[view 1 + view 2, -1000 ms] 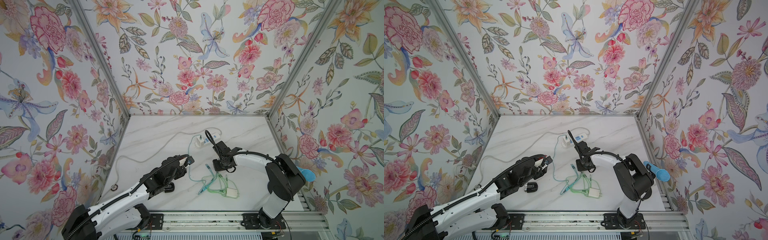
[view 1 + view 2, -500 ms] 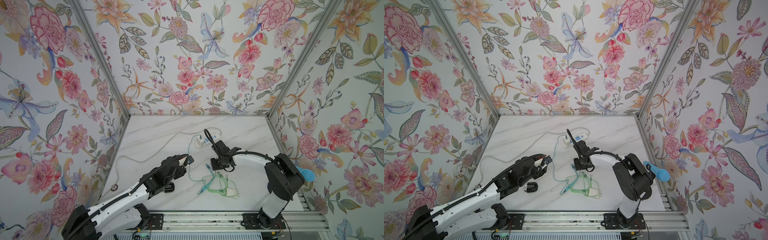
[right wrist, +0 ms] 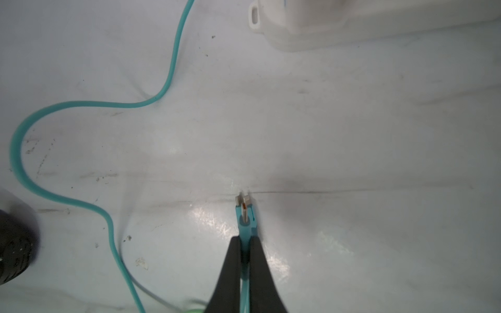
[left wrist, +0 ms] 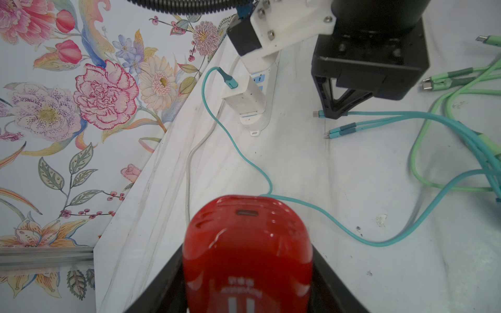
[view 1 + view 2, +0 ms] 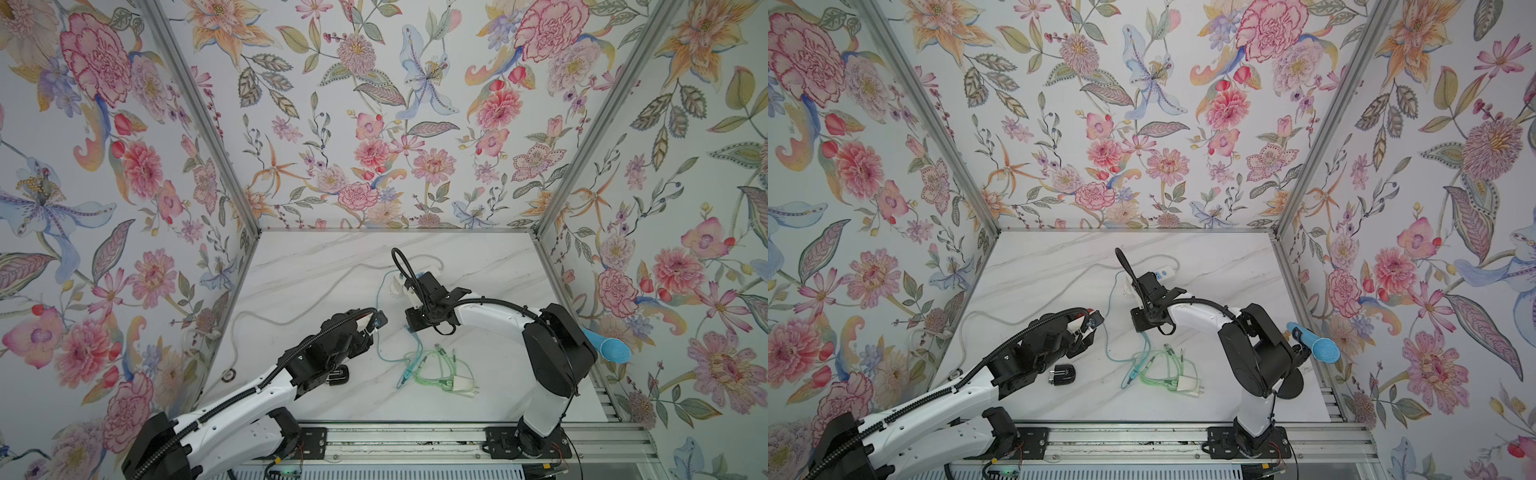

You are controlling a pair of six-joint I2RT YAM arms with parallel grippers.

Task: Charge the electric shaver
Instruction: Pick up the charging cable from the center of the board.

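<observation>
red shaver [image 4: 246,254], one; teal plugs [image 4: 343,129], seemingly three.

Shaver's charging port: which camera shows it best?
Left wrist view: the charging port on the red shaver faces that camera. In both top views the port cannot be made out; the right wrist view lacks it.

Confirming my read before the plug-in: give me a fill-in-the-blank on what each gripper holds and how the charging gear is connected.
The left gripper holds the ____ shaver.
The right gripper pinches the plug of the ____ cable.
The shaver's port has ____ plugged in.
The white charger sits in the ____ strip.
Missing: red; teal; nothing; power
</observation>
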